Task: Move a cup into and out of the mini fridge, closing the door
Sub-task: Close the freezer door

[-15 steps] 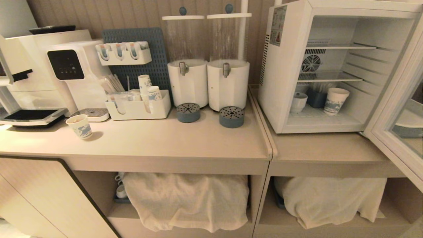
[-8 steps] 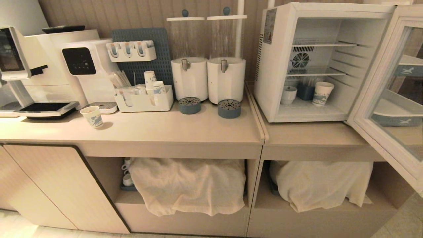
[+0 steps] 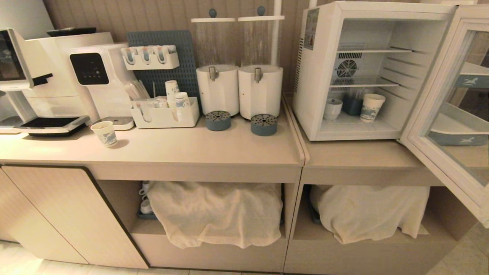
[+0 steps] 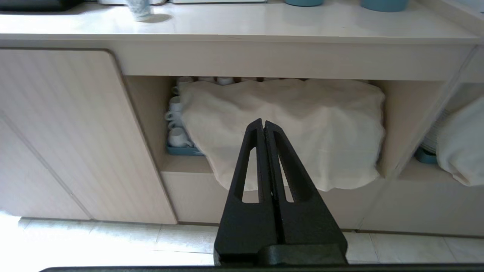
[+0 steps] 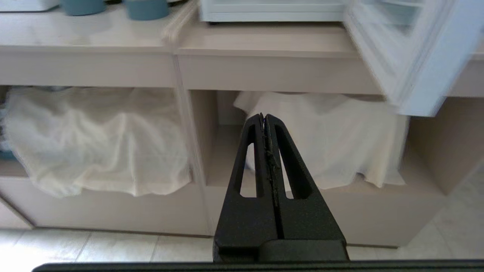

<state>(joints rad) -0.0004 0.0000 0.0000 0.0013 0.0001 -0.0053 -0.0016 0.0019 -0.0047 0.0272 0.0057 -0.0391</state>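
The boxy white countertop mini fridge [image 3: 319,76] stands on the right-hand beige counter [image 3: 363,160], and its pale framed door with the large glass window [image 3: 447,110] hangs swung wide toward the near right. On the fridge floor, under the lower wire shelf [image 3: 363,82], the small squat white ceramic cup with a loop handle [image 3: 332,109] sits at the left. A dark blue holder [image 3: 352,107] stands just beside it, farther back, and a taller paper cup with a blue pattern [image 3: 371,107] stands to its right.

Neither arm shows in the head view. In the left wrist view the left gripper [image 4: 264,122] hangs low in front of the cabinet, aimed at the white cloth [image 4: 295,124] draped in the open shelf bay, its black fingers pressed together and holding nothing. The right gripper [image 5: 264,115] hangs the same way before the right-hand bay, fingers pinched together on nothing, with the door's lower corner up to its right.

Judging by this, the cup is already in the fridge and no reach is under way; the step in hand looks like getting into position for taking the cup out. That calls for raising an arm to the level of the fridge floor, spreading its fingers, and entering past the door frame and under the lower shelf. The paper cup and holder crowd the ceramic cup, so the approach should favour the left side.
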